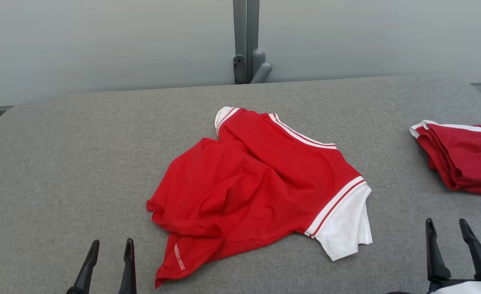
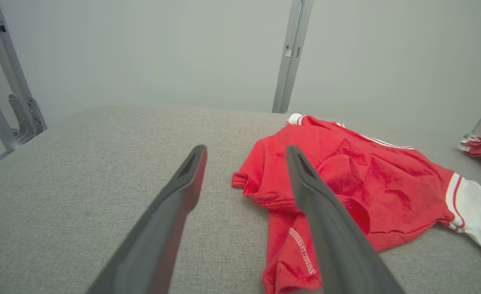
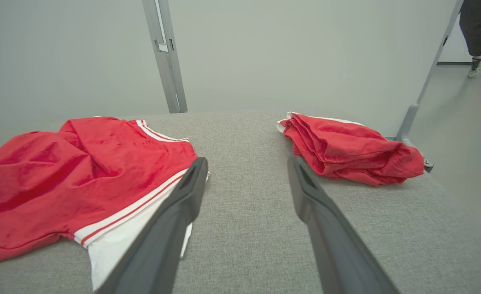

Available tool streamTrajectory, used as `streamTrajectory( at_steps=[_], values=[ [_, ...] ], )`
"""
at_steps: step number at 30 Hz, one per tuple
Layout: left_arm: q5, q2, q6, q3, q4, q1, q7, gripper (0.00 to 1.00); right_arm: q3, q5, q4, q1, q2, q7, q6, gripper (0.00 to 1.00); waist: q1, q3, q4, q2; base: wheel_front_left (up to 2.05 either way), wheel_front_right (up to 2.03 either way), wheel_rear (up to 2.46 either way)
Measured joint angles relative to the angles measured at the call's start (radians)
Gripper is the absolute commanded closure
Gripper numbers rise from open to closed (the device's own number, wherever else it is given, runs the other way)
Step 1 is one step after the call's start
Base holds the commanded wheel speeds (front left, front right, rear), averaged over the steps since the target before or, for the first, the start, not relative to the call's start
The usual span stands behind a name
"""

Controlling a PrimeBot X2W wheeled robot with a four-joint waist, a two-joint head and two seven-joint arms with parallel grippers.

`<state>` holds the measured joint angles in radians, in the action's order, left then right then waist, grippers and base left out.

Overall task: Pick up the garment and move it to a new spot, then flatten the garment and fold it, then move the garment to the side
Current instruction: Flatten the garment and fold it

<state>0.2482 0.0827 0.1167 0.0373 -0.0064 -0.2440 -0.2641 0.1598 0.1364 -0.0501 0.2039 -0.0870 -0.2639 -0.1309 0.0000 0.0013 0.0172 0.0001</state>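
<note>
The red shirt (image 1: 260, 179) with white sleeves lies crumpled mid-bench (image 1: 60, 163), not flattened or folded yet. The left end effector (image 1: 112, 241) and right end effector (image 1: 446, 221) hover near its front edge, one on each side, fingers spread wide, holding nothing. I'd guess they're lining up a pickup. A folded red pile (image 1: 460, 159) sits far right, probably finished ones.

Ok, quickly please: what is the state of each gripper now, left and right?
Left gripper: open, holding nothing, near the red garment.
Right gripper: open, holding nothing.
</note>
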Motion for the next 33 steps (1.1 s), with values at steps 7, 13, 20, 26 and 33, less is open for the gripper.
streamTrajectory(
  at_steps=[7,13,20,26,33],
  values=[
    [-0.083,-0.010,0.008,-0.006,0.029,0.005,0.000,0.00,0.021,-0.024,0.005,0.008,0.007,0.000,0.000,0.00,0.0000,-0.013,-0.003,0.0000,0.00,0.00,0.00],
    [-0.102,-0.010,0.011,-0.004,0.045,0.016,0.000,0.00,0.016,-0.042,-0.007,0.008,0.008,0.000,0.000,0.00,0.0000,-0.022,-0.010,0.0000,0.00,0.00,0.00],
    [-0.109,-0.003,0.011,0.003,0.048,0.018,0.000,0.00,0.013,-0.045,-0.016,0.008,0.009,0.000,0.000,0.00,0.0000,-0.030,-0.019,0.0000,0.00,0.00,0.00],
    [-0.106,0.009,0.012,0.019,0.055,0.017,0.000,0.00,0.009,-0.045,-0.018,0.008,0.010,0.000,0.000,0.00,0.0000,-0.029,-0.022,0.0000,0.00,0.00,0.00],
    [-0.107,0.083,0.012,0.128,0.123,0.017,0.000,0.00,-0.032,-0.021,-0.044,-0.009,-0.017,0.000,0.000,0.00,0.0000,-0.027,-0.027,0.0000,0.00,0.00,0.00]
  ],
)
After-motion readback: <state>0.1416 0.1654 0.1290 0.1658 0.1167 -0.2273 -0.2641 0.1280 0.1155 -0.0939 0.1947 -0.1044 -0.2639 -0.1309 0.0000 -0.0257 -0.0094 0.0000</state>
